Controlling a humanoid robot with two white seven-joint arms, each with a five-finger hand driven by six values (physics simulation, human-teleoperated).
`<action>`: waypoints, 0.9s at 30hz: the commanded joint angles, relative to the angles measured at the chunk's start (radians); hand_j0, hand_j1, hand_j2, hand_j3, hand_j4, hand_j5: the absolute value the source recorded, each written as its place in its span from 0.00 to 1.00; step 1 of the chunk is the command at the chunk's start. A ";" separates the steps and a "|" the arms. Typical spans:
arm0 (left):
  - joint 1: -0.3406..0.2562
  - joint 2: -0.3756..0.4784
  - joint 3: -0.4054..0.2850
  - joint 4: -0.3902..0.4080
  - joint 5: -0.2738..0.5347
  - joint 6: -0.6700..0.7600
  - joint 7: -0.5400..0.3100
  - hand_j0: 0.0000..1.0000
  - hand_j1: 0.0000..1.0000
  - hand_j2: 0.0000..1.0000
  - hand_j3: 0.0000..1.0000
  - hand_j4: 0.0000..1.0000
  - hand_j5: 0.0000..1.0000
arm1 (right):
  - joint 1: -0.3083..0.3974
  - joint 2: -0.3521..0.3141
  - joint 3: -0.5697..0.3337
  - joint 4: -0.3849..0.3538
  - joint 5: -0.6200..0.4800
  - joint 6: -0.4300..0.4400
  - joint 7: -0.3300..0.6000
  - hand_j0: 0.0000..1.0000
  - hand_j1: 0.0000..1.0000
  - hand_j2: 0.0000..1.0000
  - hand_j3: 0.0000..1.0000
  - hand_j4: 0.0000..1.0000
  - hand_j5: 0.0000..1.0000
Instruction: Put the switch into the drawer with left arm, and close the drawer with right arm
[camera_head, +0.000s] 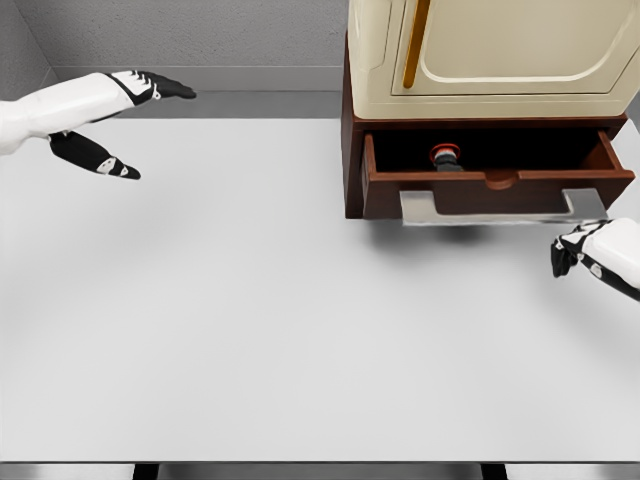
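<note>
Closest to the camera is just bare white table (300, 330), nothing sitting on it. Right hand (590, 252) pokes in at the table's right edge, just below and to the right of the drawer's handle (495, 208) but not touching it; fingers look curled with nothing in them, though it's small and half cut off, so take that loosely.

Further back, the drawer (497, 172) hangs open out of the brown base of the cabinet (480, 60) at the table's far right. The switch (446, 156) already sits inside, toward the drawer's front and a bit left of middle: a small dark body with a red cap.

Left hand (120, 120) is way off over the far left corner, fingers spread, holding nothing, well apart from everything.

My guess on handling: the switch looks like a small, rigid, light plastic piece, not fragile, and it shouldn't need touching again. If it did, pinch the body rather than the cap. The drawer looks stiff and wooden, so I'd push flat on the front panel or the handle, squarely, so it slides straight in.
</note>
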 joint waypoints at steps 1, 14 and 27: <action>0.000 0.000 -0.003 0.000 0.003 0.002 0.001 1.00 1.00 1.00 1.00 1.00 1.00 | -0.003 -0.007 0.023 -0.017 -0.207 0.049 -0.021 0.24 0.24 0.24 0.24 0.24 0.24; 0.000 0.002 -0.003 -0.001 0.000 0.002 0.001 1.00 1.00 1.00 1.00 1.00 1.00 | -0.038 -0.032 0.049 -0.009 -0.207 0.101 -0.021 0.24 0.24 0.24 0.24 0.24 0.24; 0.000 0.002 -0.004 -0.001 -0.002 0.002 0.001 1.00 1.00 1.00 1.00 1.00 1.00 | -0.133 -0.053 0.135 0.026 -0.201 0.163 -0.021 0.25 0.25 0.25 0.25 0.25 0.25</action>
